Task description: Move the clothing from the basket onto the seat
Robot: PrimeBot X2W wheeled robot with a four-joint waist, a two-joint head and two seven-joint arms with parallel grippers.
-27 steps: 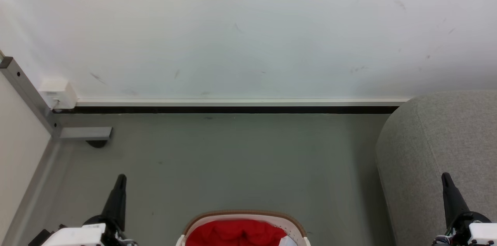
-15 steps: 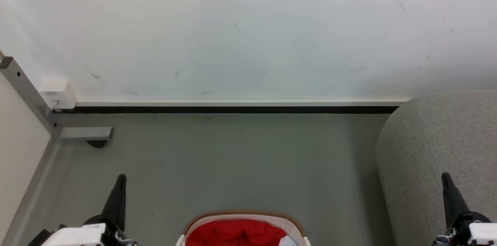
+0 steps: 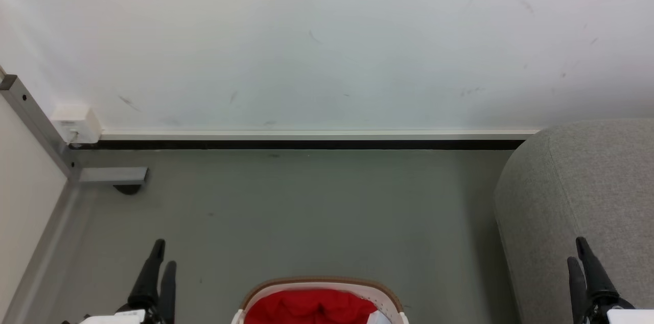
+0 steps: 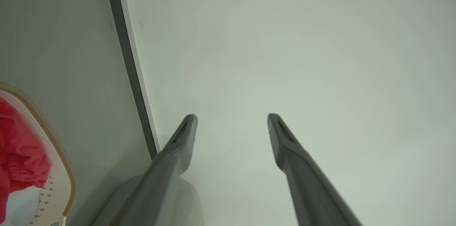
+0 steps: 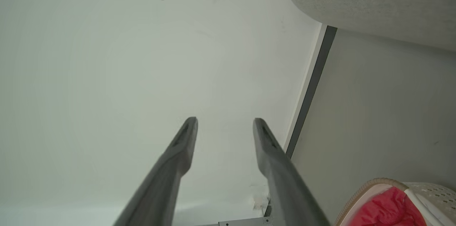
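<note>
Red clothing (image 3: 312, 308) cut off in basket (image 3: 318, 281).

The head camera looks forward and down from well above, with the left gripper (image 3: 165, 252) at its lower left corner and the right gripper (image 3: 576, 250) at its lower right. Each wrist camera sits close behind its own claw and faces along the fingers (image 4: 302, 176) toward the wall (image 3: 327, 43). All three views share the wall, the dark skirting strip (image 3: 306, 144) and the basket (image 3: 322, 280) between the claws. Head and right wrist views share the seat (image 3: 577, 186) beside the right claw.
</note>
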